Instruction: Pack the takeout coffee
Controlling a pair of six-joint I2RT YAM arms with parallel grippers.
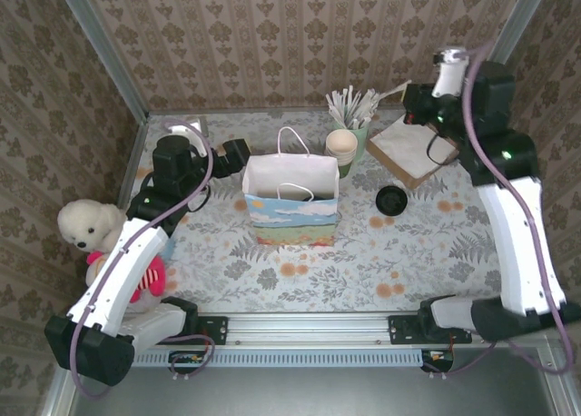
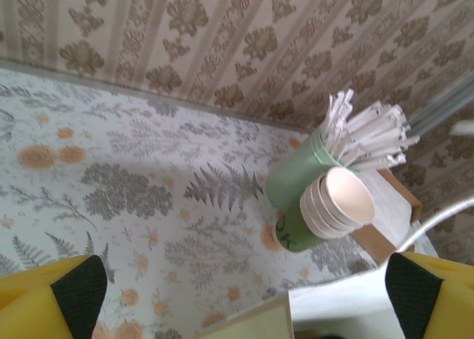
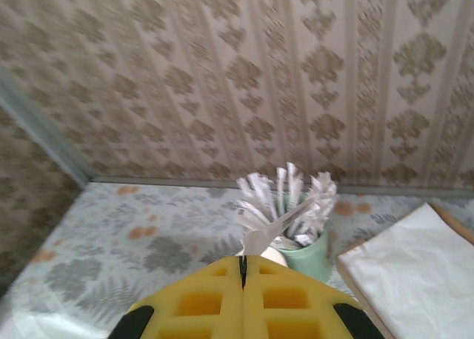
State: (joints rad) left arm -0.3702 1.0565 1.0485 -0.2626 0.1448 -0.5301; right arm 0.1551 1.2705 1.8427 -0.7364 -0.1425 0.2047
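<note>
Status: packing under way, as far as I can see. A loose black lid sits on the table (image 1: 436, 252) just right of the paper bag (image 1: 290, 198). The takeout coffee is in the bag, black lid up, nothing gripping it. Bag stands upright, mouth open, handles up; I can make out the coffee's black lid inside. Left gripper (image 1: 241, 152) hovers at the bag's left rear corner, jaws spread wide, holding nothing; from its wrist view the bag's rim is right below. Right gripper (image 1: 419, 105) is up high, behind and right of the bag, jaws pressed together on what looks like a paper-wrapped straw (image 3: 270, 232) that points towards the bunch in the green holder (image 1: 359, 130). Holder is behind the bag's right corner, stuffed with wrapped straws. A stack of lidless cups (image 1: 342, 146) touches its front, nothing in the top one. Further right of the bag, a shallow brown box (image 1: 386, 157) holds a pile of white napkins (image 1: 413, 143). Teddy bear (image 1: 86, 225) is far left of the bag, irrelevant. Left to do, my read: lower the straw into the bag, release.
</note>
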